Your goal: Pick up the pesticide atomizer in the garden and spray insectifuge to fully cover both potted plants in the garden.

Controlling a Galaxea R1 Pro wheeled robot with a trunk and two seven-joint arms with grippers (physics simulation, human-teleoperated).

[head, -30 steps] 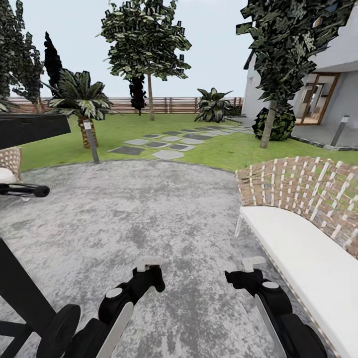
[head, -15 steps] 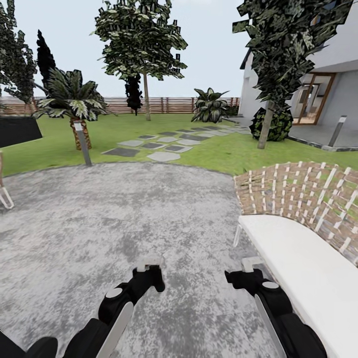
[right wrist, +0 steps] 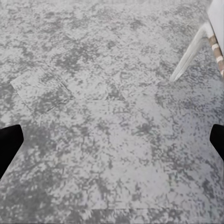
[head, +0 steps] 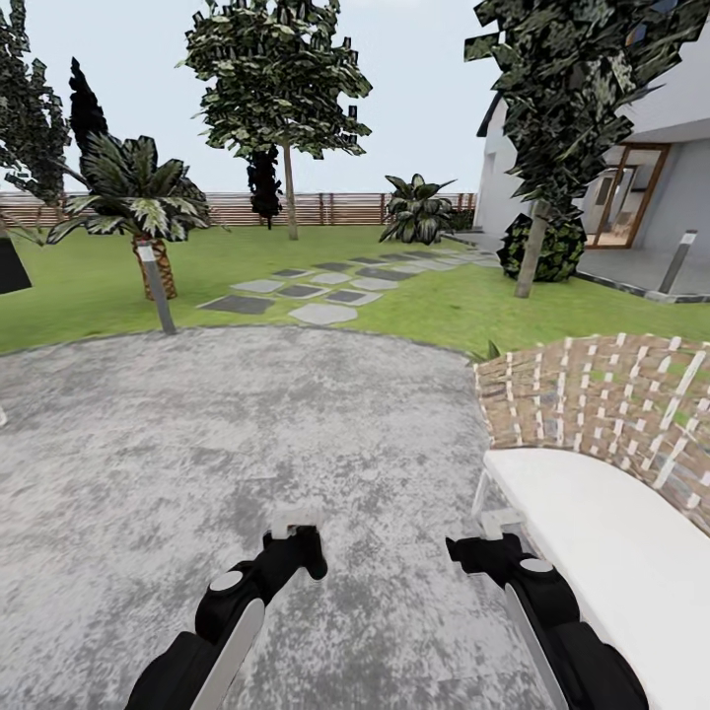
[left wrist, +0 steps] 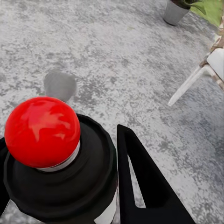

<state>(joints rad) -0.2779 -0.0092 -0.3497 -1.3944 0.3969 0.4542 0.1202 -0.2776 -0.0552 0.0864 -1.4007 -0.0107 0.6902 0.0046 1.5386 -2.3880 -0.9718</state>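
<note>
In the left wrist view the pesticide atomizer (left wrist: 56,158), a dark body with a red dot on top, sits between the black fingers (left wrist: 140,186) of my left gripper (left wrist: 65,191), which is shut on it. In the head view that left gripper (head: 296,540) hangs low over the grey patio (head: 247,434). My right gripper (head: 488,542) hangs beside it, and its wrist view shows the right gripper (right wrist: 112,140) open over bare paving. One potted plant's grey pot (left wrist: 176,11) with green leaves stands on the paving ahead of the left gripper. Green leaf tips (head: 488,352) poke out behind the wicker seat.
A woven wicker seat (head: 602,404) with a white cushion stands close on the right, its white leg (right wrist: 189,53) near my right gripper. A bollard lamp (head: 156,286) and a palm (head: 138,197) stand at the patio's left edge. Lawn, stepping stones (head: 320,291), fence and house lie beyond.
The whole view has shifted, so the camera moved: the black frame and wicker chair at the left slid out of view. Both grippers hold the same pose.
</note>
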